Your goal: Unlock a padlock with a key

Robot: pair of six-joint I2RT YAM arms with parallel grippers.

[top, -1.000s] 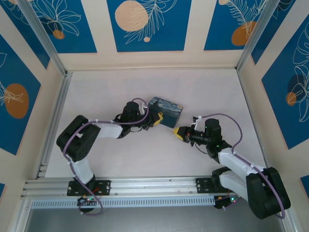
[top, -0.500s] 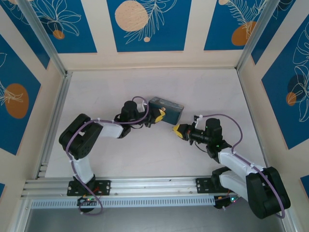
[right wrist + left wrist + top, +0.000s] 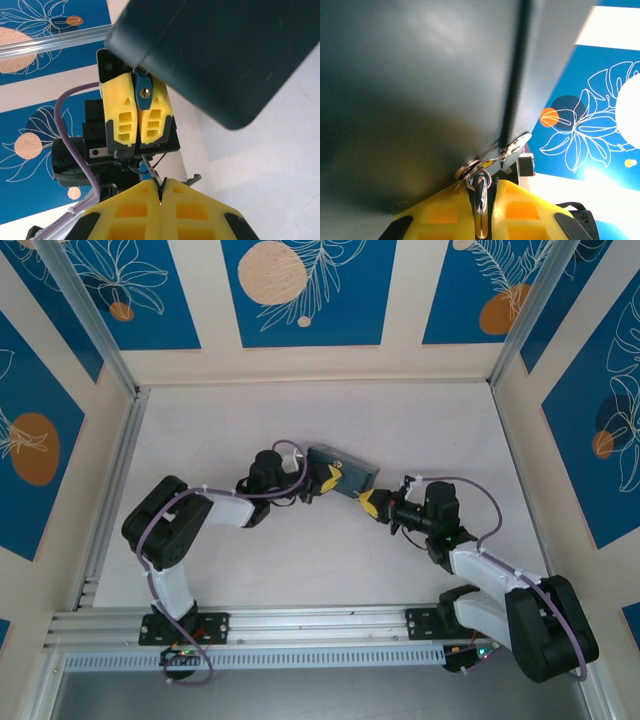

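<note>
- Dark teal box sits mid-counter (image 3: pixel 420 420), tilted, between your two claws.
- Left claw (image 3: pixel 326 480) is clamped on the small blue padlock, at the box's near side.
- Right claw (image 3: pixel 160 186) is pinched tight, with the thin grey key (image 3: pixel 151 174) poking out of its tips.
- Right claw is just beside the box's corner; can't tell if it touches.

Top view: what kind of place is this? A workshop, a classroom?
Probably a robot test booth in a lab: two robot arms bolted to a metal rail at a bare white table, handling a padlock, closed in by blue leaf-print wall panels.
</note>
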